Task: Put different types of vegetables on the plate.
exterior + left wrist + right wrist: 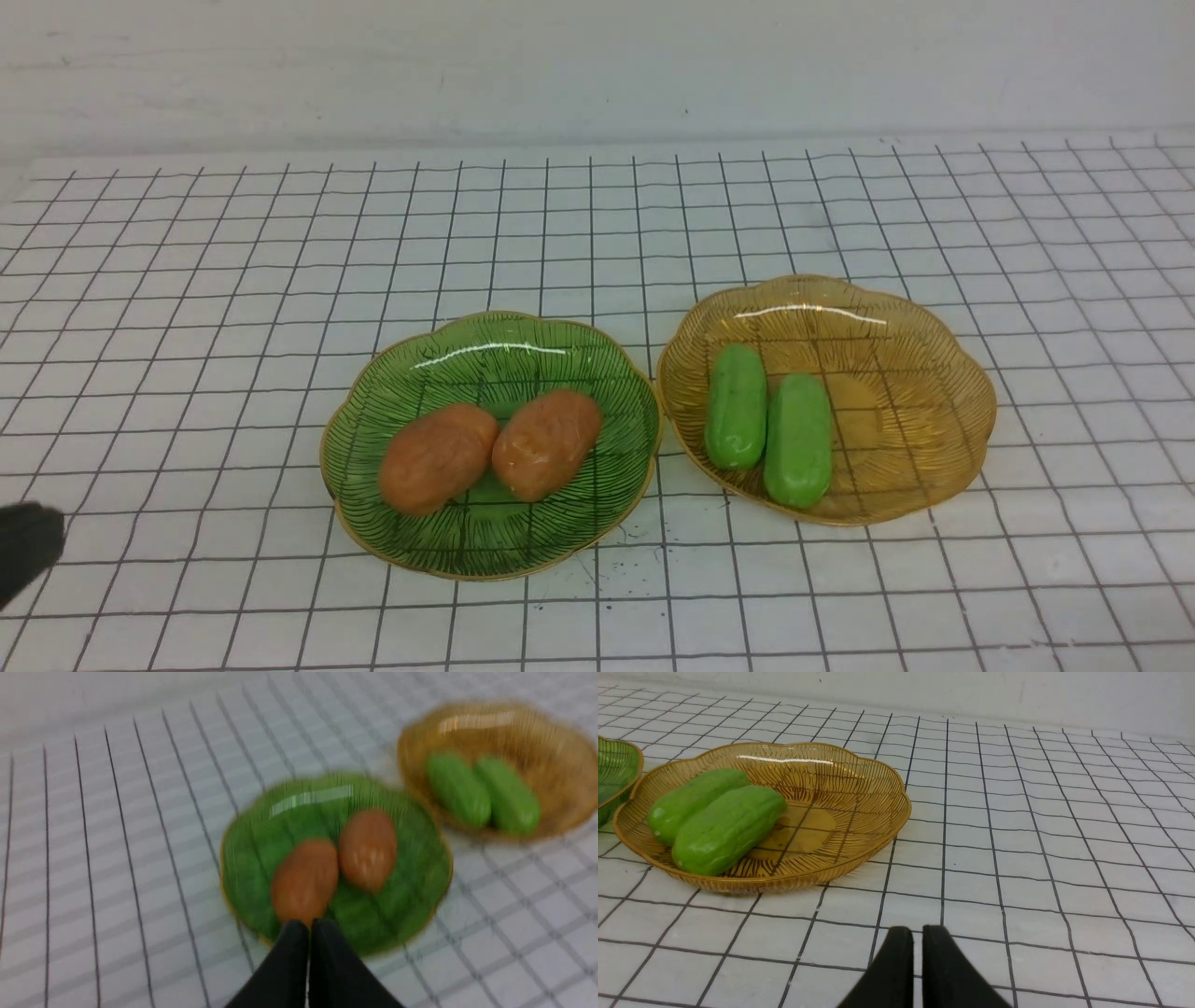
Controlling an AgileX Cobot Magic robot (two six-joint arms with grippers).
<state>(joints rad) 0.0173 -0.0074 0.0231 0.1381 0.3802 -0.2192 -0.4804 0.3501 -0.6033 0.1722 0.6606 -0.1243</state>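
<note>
- The worktop (187,280), covered in a white sheet with a black grid, is carrying everything and running back to a pale wall.
- The amber plate (934,327), a scalloped see-through dish, is sitting on the robot's right, its rim just beside the rim of the green plate (579,532); whether the two rims are touching cannot be told.
- The green plate, of the same scalloped shape, is lying on the left, a little nearer the robot.
- The two potatoes are resting side by side on the green plate: the left potato (437,457) and the right potato (546,443) are touching along their sides, both lying tilted.
- The two cucumbers are lying lengthwise on the left part of the amber plate, the left cucumber (736,406) pressing against the right cucumber (798,439).
- The left tool (309,933) is hanging near the potato side of the green plate, its fingers pressed together and gripping nothing; its wrist view is blurred.
- The right tool (917,938) is hovering low over bare worktop near the amber plate, fingers nearly together, pinching nothing.
</note>
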